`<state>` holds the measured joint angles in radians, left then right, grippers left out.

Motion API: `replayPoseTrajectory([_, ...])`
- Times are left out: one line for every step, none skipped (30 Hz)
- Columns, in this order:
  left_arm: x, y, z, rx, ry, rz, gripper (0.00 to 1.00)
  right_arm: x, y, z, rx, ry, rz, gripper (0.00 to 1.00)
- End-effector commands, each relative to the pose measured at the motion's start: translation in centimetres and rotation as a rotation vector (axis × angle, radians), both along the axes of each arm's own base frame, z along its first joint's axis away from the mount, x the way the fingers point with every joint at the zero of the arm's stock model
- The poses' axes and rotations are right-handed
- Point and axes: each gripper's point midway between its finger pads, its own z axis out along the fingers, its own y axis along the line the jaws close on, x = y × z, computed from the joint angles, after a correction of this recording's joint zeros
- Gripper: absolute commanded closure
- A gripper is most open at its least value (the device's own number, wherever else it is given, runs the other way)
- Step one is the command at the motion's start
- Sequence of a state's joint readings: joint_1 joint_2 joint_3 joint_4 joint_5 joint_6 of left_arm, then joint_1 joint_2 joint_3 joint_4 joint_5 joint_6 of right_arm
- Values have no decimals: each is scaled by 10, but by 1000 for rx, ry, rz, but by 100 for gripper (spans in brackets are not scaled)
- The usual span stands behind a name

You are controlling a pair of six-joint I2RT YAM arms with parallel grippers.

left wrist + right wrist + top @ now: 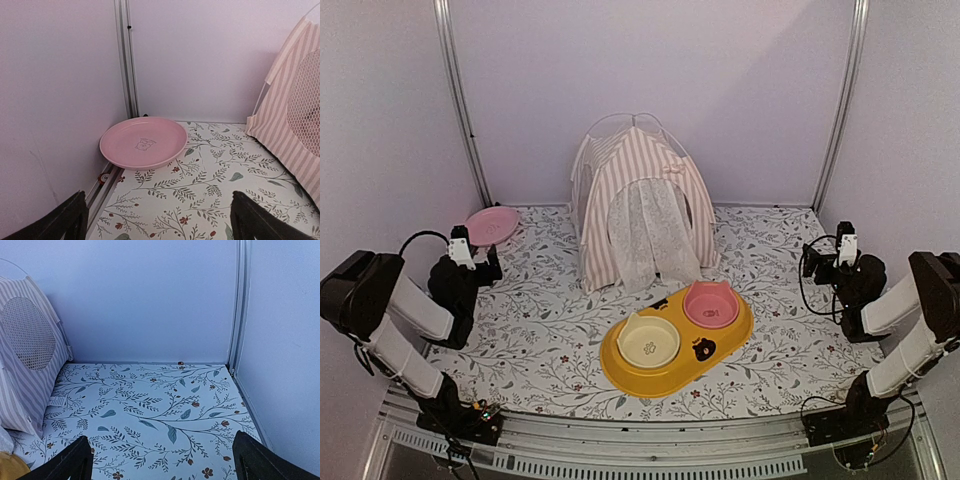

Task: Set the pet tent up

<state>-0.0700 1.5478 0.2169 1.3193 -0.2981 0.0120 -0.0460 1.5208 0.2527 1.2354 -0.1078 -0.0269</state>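
Top external: yellow feeder [738,325] fronts pet tent [640,170]; pink plate [492,225] back-left.

The table [535,335] is covered with a white sheet printed with leafy sprigs and small red flowers. Three items are found directly on it. The pet tent [640,210] is stood upright at the rear centre. A pink plate [492,225] is laid flat in the rear left corner. A yellow feeder tray [732,338] is set at an angle just in front of the tent; contact between them cannot be determined.
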Motion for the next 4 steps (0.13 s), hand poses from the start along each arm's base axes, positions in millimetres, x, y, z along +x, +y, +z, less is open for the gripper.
replayPoseTrajectory([4, 1, 8, 9, -26, -4, 1, 3, 2, 2, -9, -9, 10, 1])
replayPoseTrajectory([4, 1, 7, 9, -24, -3, 1, 3, 2, 2, -9, -9, 10, 1])
replayPoseTrajectory([4, 1, 7, 9, -25, -1, 0, 3, 3, 2, -9, -9, 11, 1])
replayPoseTrajectory([4, 1, 7, 8, -25, -3, 1, 3, 3, 2, -9, -9, 11, 1])
